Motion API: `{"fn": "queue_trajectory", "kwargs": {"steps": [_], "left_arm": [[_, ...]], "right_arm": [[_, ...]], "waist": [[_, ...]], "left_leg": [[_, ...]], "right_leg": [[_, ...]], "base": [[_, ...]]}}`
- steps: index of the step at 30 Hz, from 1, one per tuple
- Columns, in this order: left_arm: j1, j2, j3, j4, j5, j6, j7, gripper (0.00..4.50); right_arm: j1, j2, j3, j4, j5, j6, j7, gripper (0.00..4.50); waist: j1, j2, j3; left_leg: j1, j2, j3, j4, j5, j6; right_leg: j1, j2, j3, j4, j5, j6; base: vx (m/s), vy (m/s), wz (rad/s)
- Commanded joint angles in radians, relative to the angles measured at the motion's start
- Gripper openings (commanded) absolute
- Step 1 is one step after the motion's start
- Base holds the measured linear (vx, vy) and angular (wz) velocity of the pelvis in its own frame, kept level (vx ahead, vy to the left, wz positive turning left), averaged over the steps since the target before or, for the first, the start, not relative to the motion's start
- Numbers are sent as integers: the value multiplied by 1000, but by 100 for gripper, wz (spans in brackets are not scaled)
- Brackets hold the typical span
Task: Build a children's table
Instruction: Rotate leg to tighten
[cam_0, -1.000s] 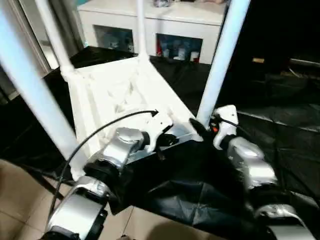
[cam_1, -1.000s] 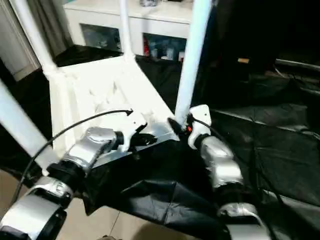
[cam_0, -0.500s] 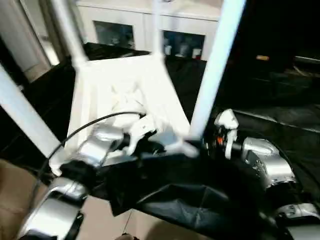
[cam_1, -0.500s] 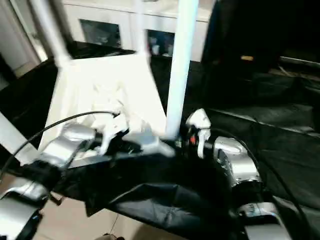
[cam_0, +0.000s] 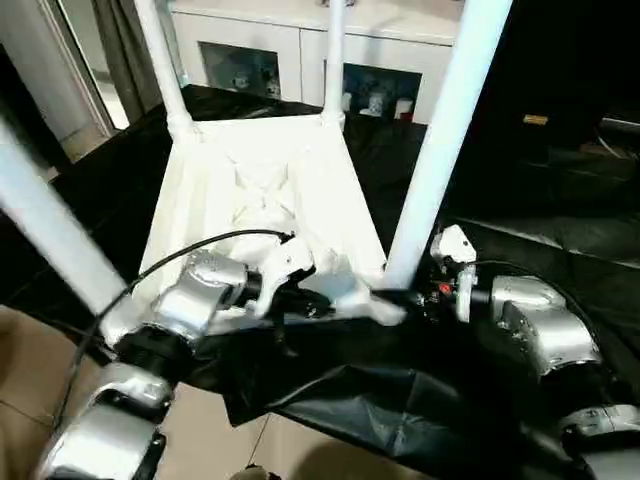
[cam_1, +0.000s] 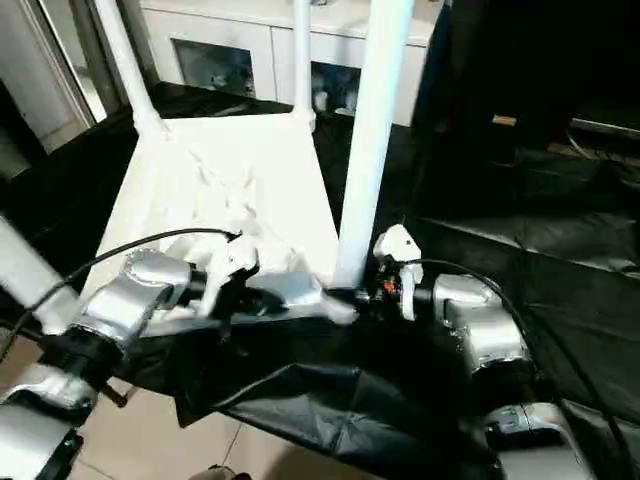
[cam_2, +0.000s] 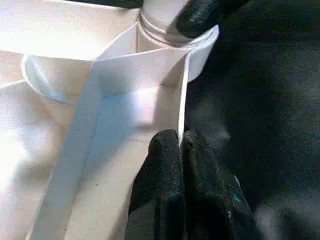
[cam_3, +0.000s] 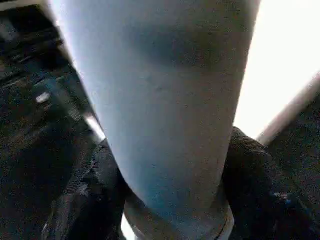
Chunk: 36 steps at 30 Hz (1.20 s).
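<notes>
The children's table (cam_0: 262, 190) lies upside down on a black sheet, its ribbed underside up and its white legs standing upward. My left gripper (cam_2: 181, 142) is shut on the thin rim wall beside the near right corner socket (cam_2: 165, 35); it also shows in the head view as the left gripper (cam_0: 305, 300). The near right leg (cam_0: 440, 150) rises from that socket. My right gripper (cam_0: 402, 296) grasps this leg at its base, with a black finger (cam_3: 95, 200) pressed against each side of the tube (cam_3: 170, 100).
A white glass-door cabinet (cam_0: 300, 45) stands behind the table. The black sheet (cam_0: 560, 230) spreads to the right and hangs over the front edge. Tiled floor (cam_0: 25, 400) lies at the near left. The near left leg (cam_0: 50, 230) crosses close to my left arm.
The head view has shifted only slightly. My right forearm now comes at the leg more from the side. Both grippers stay at the same table corner.
</notes>
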Motion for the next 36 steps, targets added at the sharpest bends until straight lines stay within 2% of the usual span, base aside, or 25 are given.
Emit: {"fn": "queue_trajectory", "kwargs": {"steps": [1, 2, 3, 5, 6, 8, 9, 10, 12, 13, 14, 20, 21, 22, 24, 25, 26, 27, 28, 30, 31, 33, 36], "left_arm": [[-64, -61, 50, 62, 22, -7, 203, 0], [-78, -81, 57, 82, 27, -6, 255, 0], [-88, -99, 64, 96, 27, 1, 292, 0], [-105, -133, 72, 115, 27, 6, 351, 0], [-113, -157, 76, 125, 26, 9, 387, 0], [-119, -188, 79, 133, 26, 10, 421, 0], [-118, -208, 76, 136, 25, 8, 424, 0], [-118, -209, 76, 136, 25, 7, 423, 0], [-116, -219, 68, 141, 26, 0, 406, 0], [-108, -217, 57, 136, 25, -4, 377, 0], [-108, -216, 57, 136, 25, -4, 375, 0], [-87, -171, 30, 108, 24, -13, 278, 0], [-65, -126, 14, 63, 15, -13, 184, 0], [-63, -123, 13, 60, 14, -13, 178, 0], [-50, -99, 5, 35, 7, -23, 120, 0], [-45, -93, 2, 28, 4, -30, 101, 0], [-45, -93, 2, 28, 4, -30, 101, 0], [-23, -51, -17, -6, -5, -29, 14, 0], [-17, -40, -22, -15, -6, -28, -8, 0], [-6, -12, -31, -33, -11, -16, -58, 0], [0, 5, -35, -44, -14, -8, -89, 0], [11, 35, -39, -62, -20, 8, -130, 0], [20, 55, -42, -83, -26, 26, -155, 0]], "right_arm": [[-2, 82, -11, 94, -38, -6, -229, 231], [-3, 104, -21, 114, -44, -3, -289, 230], [-2, 123, -28, 124, -45, 0, -328, 229], [0, 163, -38, 136, -43, 3, -393, 228], [-4, 194, -44, 146, -46, 3, -451, 227], [-15, 239, -51, 162, -54, 10, -535, 223], [-24, 274, -41, 164, -59, -2, -541, 223], [-24, 275, -40, 164, -60, -3, -539, 223], [-29, 292, -25, 159, -59, -24, -499, 266], [-26, 293, -11, 137, -49, -29, -439, 278], [-26, 292, -11, 135, -48, -28, -435, 281], [-12, 217, 22, 75, -44, -31, -298, 329], [-5, 145, 28, 35, -28, -18, -184, 329], [-5, 140, 28, 33, -27, -16, -177, 329], [-1, 104, 31, 16, -18, -9, -114, 329], [0, 94, 33, 12, -18, -11, -98, 329], [0, 94, 33, 12, -18, -11, -98, 329], [-2, 46, 32, 4, -8, -12, -27, 329], [-2, 34, 31, 2, -5, -11, -9, 329], [0, -1, 39, -5, -6, -2, 48, 329], [2, -23, 45, -10, -7, 4, 86, 329], [4, -63, 58, -19, -4, 33, 154, 329], [7, -87, 70, -27, 0, 52, 192, 329]], "waist": [[-8, -13, -57], [-13, -12, -57], [-19, -14, -55], [-23, -16, -54], [-24, -8, -54], [-28, -12, -53], [-29, -11, -54], [-29, -11, -53], [-29, -11, -53], [-29, -7, -52], [-30, -8, -52], [-32, -12, -56], [-31, -12, -58], [-29, -14, -61], [-28, -11, -62], [-24, -10, -67], [-24, -9, -67], [-21, -11, -70], [-18, -10, -70], [-14, -6, -68], [-14, -7, -66], [-8, -5, -64], [-3, -4, -61]], "left_leg": [[31, 47, -21, -76, -247, 17], [35, 46, -26, -81, -284, -9], [32, 45, -28, -84, -301, -21], [35, 45, -28, -85, -332, -19], [33, 42, -31, -85, -335, -17], [32, 41, -31, -87, -340, -21], [37, 42, -32, -88, -361, -25], [36, 42, -32, -89, -364, -23], [35, 42, -33, -91, -371, -21], [36, 43, -33, -92, -388, -21], [35, 43, -34, -93, -389, -20], [29, 43, -31, -89, -336, 8], [26, 43, -31, -88, -307, 17], [24, 45, -32, -87, -290, 26], [20, 45, -28, -79, -238, 53], [22, 45, -25, -73, -192, 70], [22, 46, -23, -71, -181, 75], [22, 46, -23, -68, -163, 85], [22, 46, -21, -65, -147, 97], [23, 47, -19, -64, -147, 101], [23, 49, -19, -67, -174, 96], [29, 53, -20, -71, -207, 79], [31, 54, -20, -77, -247, 50]], "right_leg": [[32, -60, 34, -79, -219, -242], [33, -62, 33, -85, -283, -223], [35, -60, 32, -88, -309, -207], [32, -61, 34, -95, -338, -189], [32, -62, 34, -96, -345, -183], [31, -61, 34, -99, -362, -175], [27, -60, 34, -103, -374, -166], [27, -60, 35, -104, -374, -165], [29, -60, 34, -105, -376, -160], [28, -58, 34, -106, -371, -159], [29, -58, 34, -104, -363, -161], [38, -58, 35, -96, -276, -190], [41, -59, 35, -92, -242, -197], [47, -59, 34, -88, -214, -203], [48, -58, 34, -77, -121, -230], [48, -54, 31, -68, -41, -258], [48, -54, 31, -65, -18, -266], [52, -55, 29, -60, 14, -281], [51, -52, 28, -58, 34, -290], [49, -52, 28, -57, 36, -298], [47, -52, 27, -60, 0, -300], [45, -53, 28, -64, -52, -299], [42, -54, 29, -67, -112, -284]], "base": [[0, 0, 0], [-50, 5, -2], [0, 0, 0], [0, 0, 0], [0, 0, 0], [0, 0, 0], [0, 0, 0], [0, 0, 0], [0, 0, 0], [0, 0, 0], [0, 0, 0], [0, 0, 0], [0, 0, 0], [0, 0, 0], [0, 0, 0], [0, 0, 0], [0, 0, 0], [0, 0, 0], [0, 0, 0], [0, 0, 0], [0, 0, 0], [0, 0, 0], [0, 0, 0]]}}
